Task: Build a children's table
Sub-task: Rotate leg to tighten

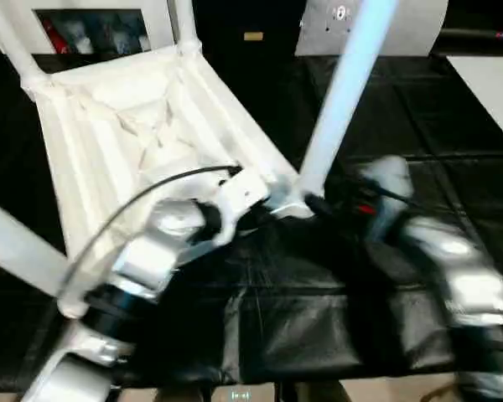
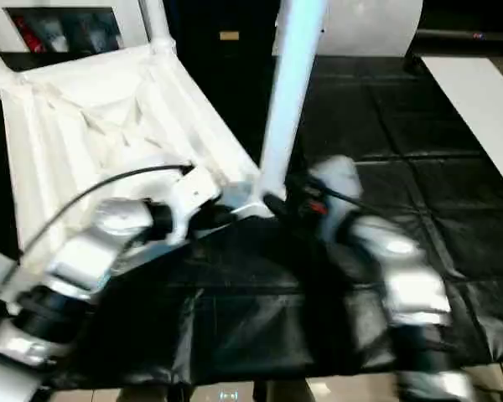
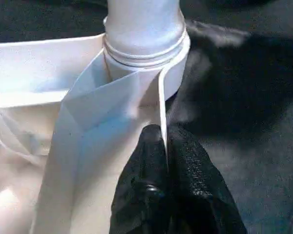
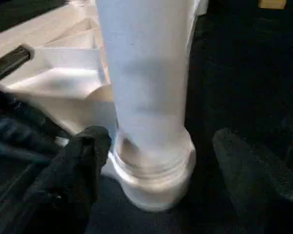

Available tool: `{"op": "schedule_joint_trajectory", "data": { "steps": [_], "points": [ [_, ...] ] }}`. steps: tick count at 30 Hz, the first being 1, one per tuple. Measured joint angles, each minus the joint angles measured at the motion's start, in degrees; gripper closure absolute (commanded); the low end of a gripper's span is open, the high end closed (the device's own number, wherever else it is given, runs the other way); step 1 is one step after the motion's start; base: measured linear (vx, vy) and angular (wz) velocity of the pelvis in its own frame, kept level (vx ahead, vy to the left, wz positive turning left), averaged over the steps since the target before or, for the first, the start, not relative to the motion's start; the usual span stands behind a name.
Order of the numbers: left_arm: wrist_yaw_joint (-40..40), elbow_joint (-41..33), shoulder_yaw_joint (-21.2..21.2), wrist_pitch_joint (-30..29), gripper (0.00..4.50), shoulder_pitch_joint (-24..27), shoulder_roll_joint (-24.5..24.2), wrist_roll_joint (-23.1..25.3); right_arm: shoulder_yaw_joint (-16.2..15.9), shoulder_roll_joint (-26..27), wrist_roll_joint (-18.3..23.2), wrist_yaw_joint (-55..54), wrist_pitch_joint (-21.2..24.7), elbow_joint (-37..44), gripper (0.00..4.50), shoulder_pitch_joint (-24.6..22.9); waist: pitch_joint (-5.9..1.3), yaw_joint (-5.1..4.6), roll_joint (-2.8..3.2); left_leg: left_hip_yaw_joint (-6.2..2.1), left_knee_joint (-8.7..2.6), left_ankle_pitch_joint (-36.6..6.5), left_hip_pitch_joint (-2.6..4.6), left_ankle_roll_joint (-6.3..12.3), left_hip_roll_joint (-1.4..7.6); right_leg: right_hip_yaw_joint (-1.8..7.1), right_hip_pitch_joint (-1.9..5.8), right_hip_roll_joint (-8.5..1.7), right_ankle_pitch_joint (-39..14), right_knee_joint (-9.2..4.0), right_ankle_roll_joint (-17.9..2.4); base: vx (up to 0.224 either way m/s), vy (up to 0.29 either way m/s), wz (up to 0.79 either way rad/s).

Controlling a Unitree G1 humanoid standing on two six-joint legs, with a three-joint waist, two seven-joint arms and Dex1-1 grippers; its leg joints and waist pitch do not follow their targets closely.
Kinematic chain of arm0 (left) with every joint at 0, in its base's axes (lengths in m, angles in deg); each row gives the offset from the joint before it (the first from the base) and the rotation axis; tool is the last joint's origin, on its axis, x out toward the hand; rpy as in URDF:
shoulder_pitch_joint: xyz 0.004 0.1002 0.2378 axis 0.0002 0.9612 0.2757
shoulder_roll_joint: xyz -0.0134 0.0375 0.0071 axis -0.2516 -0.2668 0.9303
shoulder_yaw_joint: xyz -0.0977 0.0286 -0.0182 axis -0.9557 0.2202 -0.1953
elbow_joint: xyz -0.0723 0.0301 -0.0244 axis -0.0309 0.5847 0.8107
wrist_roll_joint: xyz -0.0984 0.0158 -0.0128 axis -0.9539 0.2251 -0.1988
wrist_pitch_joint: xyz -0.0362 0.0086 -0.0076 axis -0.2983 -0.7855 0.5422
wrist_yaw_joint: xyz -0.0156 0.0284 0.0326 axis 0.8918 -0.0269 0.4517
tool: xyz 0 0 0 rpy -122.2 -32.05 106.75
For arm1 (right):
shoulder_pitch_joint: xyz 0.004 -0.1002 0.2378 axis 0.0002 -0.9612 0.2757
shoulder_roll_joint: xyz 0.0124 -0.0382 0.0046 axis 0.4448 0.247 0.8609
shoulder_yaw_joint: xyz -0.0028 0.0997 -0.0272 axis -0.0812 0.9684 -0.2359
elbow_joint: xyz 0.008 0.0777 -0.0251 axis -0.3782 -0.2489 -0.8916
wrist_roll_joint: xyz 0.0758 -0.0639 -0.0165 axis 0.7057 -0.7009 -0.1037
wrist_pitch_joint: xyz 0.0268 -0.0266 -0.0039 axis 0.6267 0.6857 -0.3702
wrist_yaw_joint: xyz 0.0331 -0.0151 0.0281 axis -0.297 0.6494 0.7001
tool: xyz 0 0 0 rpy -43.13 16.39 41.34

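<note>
Claws: my left claw [image 3: 165, 146] is pressed together on the thin edge of the table top's rim, just beside the near corner socket; my right claw [image 4: 156, 170] stands spread, one finger on each side of the leg's base, and I cannot tell whether either pad touches it.
Worktable [image 1: 453, 176]: black-covered, carrying everything.
Table top [image 1: 117, 126]: white, lying underside up, ribs showing, tilted across the worktable ahead of me and to my left.
Fitted leg [image 1: 339, 92]: rising from the near corner socket [image 3: 146, 53], its ringed base seated in the collar, leaning slightly off upright in the eye views.
Other legs: two stand at the far corners [image 1: 12, 46], and one more [image 1: 17, 247] crosses the left edge of my view.
Step in hand: as I judge it, the last leg is being seated while my left claw steadies the top.
Next move: I reckon it calls for drawing my right claw clear without nudging the leg, then checking that the base sits fully home before my left claw lets go.
Risk: a sideways knock could rock the leg out of its socket.
</note>
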Motion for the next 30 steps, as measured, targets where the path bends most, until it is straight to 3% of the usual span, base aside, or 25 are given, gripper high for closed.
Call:
{"op": "schedule_joint_trajectory", "data": {
  "steps": [7, 16, 30],
  "points": [
    [9.0, 1.5, 0.2, 6.6, 4.5, 0.2, -6.1, -1.6, 0.5, -5.3, 5.2, 13.0, -0.9, 0.3, 0.38, -1.7, 0.0, 0.79, 0.0, -0.01, 0.04, 0.0, 0.11, -0.03, 0.02, -0.02, 0.11, 0.0, -0.1, 0.0, 0.2, 0.0, 0.0, 0.0],
    [21.8, 4.2, 2.1, 15.9, 4.5, -0.3, -11.6, -4.0, -4.4, -7.8, 7.0, 24.4, -0.9, -3.0, 1.03, 2.5, 0.0, 2.43, -0.02, 0.0, 0.12, 0.0, 0.04, -0.01, -0.02, 0.04, 0.29, -0.04, 0.0, -0.09, 0.0, 0.0, 0.0, 0.0],
    [26.3, 5.9, 3.6, 19.3, 4.5, -1.7, -12.0, -4.3, -9.1, -7.8, 7.1, 31.3, -0.9, -6.5, 2.19, 6.0, 0.02, 2.33, -0.09, 0.0, 0.09, 0.0, 0.0, 0.0, 0.0, 0.02, 0.25, -0.04, 0.0, -0.08, 0.0, 0.0, 0.0, 0.0]
  ]
}}
